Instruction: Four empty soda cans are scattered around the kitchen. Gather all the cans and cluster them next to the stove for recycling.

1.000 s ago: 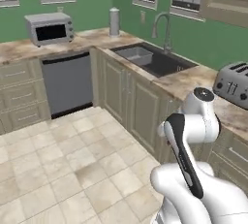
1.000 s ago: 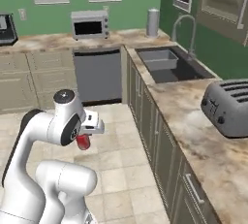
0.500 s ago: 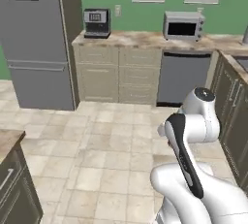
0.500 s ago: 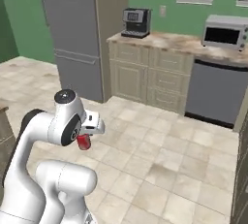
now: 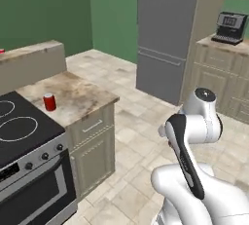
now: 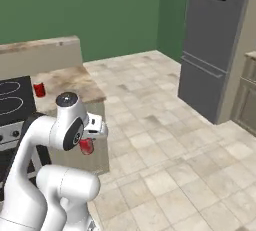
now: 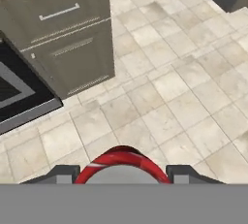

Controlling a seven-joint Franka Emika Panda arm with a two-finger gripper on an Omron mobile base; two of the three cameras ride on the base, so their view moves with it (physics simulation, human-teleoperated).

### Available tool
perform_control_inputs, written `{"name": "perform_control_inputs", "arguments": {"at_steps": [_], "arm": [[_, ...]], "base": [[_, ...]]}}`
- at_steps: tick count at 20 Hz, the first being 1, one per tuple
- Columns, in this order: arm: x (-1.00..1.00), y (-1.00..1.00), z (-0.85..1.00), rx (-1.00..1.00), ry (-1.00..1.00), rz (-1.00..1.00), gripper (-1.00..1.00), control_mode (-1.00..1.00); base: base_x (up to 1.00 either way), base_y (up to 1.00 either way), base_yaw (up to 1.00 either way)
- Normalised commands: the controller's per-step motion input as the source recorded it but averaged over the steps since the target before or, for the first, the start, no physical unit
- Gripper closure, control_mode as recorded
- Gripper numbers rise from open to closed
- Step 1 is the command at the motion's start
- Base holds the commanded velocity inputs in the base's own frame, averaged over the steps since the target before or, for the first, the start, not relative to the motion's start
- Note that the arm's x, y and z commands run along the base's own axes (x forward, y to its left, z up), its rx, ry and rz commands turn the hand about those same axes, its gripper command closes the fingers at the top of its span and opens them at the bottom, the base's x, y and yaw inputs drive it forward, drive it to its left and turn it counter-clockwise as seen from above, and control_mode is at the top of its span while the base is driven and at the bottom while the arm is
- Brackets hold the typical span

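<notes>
Your claw (image 6: 88, 142) clamped on a red soda can (image 6: 86, 146) at lower left of the right base frame, second can (image 5: 49, 102) on the tabletop (image 5: 80, 95) — beside the stove (image 5: 19, 131), left in the left base frame

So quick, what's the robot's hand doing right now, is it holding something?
Gripper: shut on a red soda can, carried low beside the arm above the tiled floor.
</notes>
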Motion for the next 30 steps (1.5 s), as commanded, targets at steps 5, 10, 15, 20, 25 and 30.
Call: {"name": "perform_control_inputs", "arguments": {"at_steps": [5,10,15,20,25,30], "arm": [[0.00,0.00,0.00,0.00,0.00,0.00,1.00,1.00],[0.00,0.00,0.00,0.00,0.00,0.00,1.00,1.00],[0.00,0.00,0.00,0.00,0.00,0.00,1.00,1.00],[0.00,0.00,0.00,0.00,0.00,0.00,1.00,1.00],[0.00,0.00,0.00,0.00,0.00,0.00,1.00,1.00],[0.00,0.00,0.00,0.00,0.00,0.00,1.00,1.00]], "base": [[0.32,0.00,0.73],[0.59,-0.19,0.14],[0.70,-0.13,0.02],[0.69,-0.03,0.08],[0.57,-0.08,0.25],[0.49,-0.19,0.21]]}}
